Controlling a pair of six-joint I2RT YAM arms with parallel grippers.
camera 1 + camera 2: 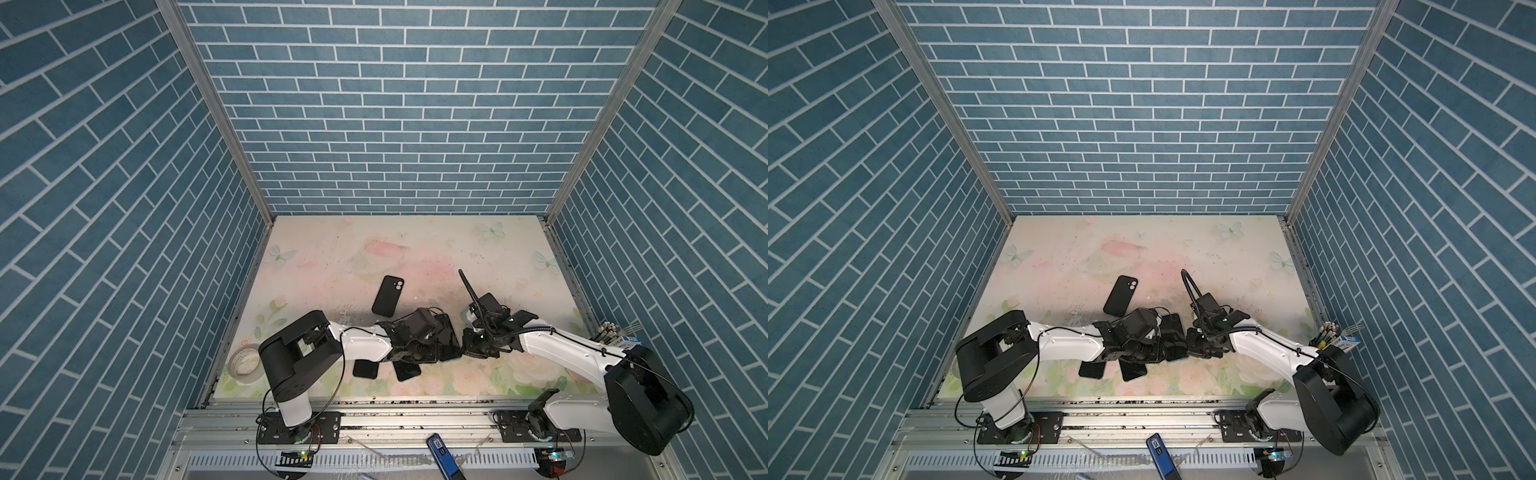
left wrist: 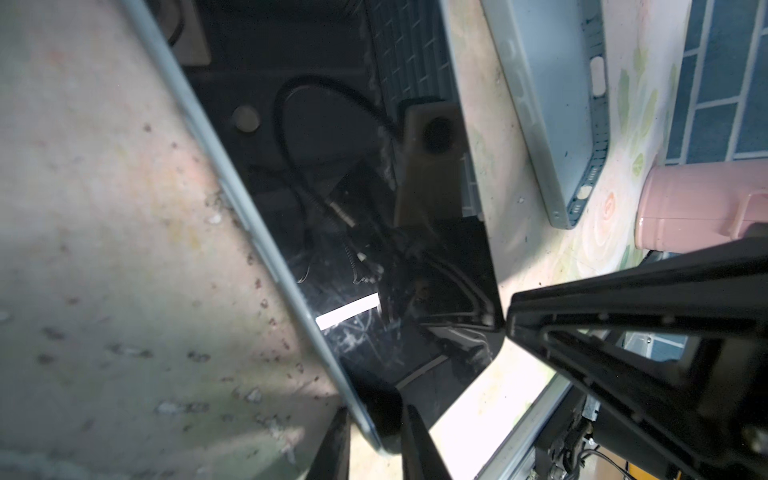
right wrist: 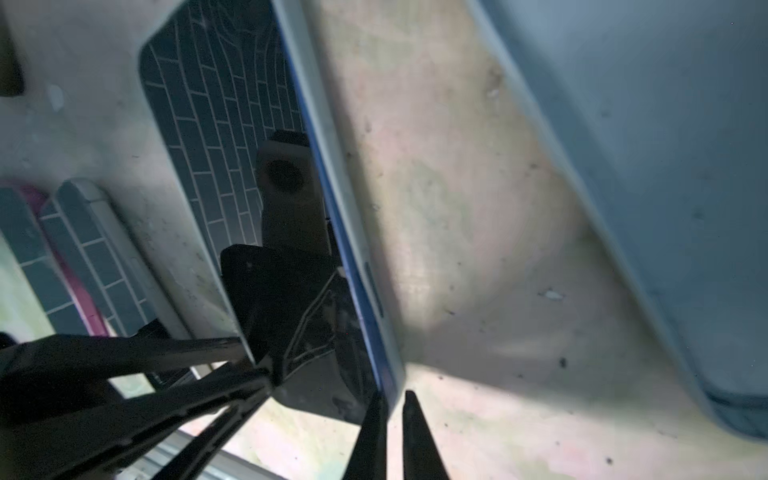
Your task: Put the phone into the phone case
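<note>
Phone (image 2: 353,249) sits between both arms near the mat's front middle. We see the left gripper (image 2: 376,413) pinched narrow on one corner and the right gripper (image 3: 395,397) clamped on its rim. The case (image 1: 387,296) lies flat just behind (camera hole showing). Beneath is a pale floral mat (image 1: 415,249), grimy and speckled. Blue brick walls (image 1: 395,104) close three sides.
</note>
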